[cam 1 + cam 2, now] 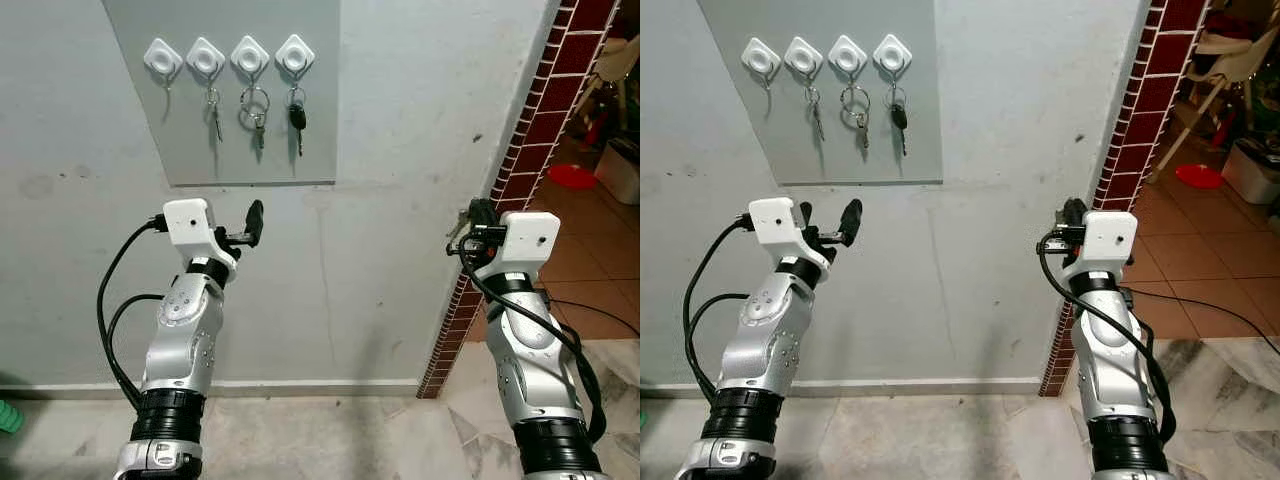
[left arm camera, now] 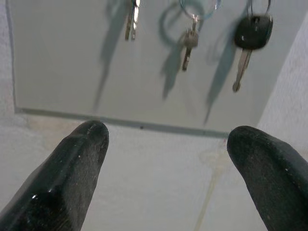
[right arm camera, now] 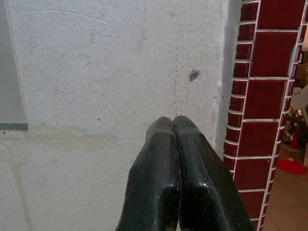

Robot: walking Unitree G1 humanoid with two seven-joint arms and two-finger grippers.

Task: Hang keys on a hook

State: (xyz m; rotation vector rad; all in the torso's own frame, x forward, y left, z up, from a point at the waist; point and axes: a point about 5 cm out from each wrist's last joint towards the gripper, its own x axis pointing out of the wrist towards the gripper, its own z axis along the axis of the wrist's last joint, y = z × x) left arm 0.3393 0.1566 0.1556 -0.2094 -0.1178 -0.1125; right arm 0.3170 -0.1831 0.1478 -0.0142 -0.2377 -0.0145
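Left gripper (image 2: pixel 166 159) wide below keys (image 1: pixel 256 112) on hooks (image 1: pixel 229 56); right gripper (image 3: pixel 172 126) pressed together, seemingly empty.

Pale grey plaster wall (image 1: pixel 400 150) across most of the frame, scuffed and faintly stained, with a flat grey panel (image 1: pixel 225 150) fixed at upper left. Dark red brick column (image 1: pixel 520 150) slanting down the right side, terracotta tiled floor (image 1: pixel 580 250) beyond it in dimmer light. Marbled pale floor (image 1: pixel 330 440) along the bottom edge, below a white skirting strip (image 1: pixel 300 385).
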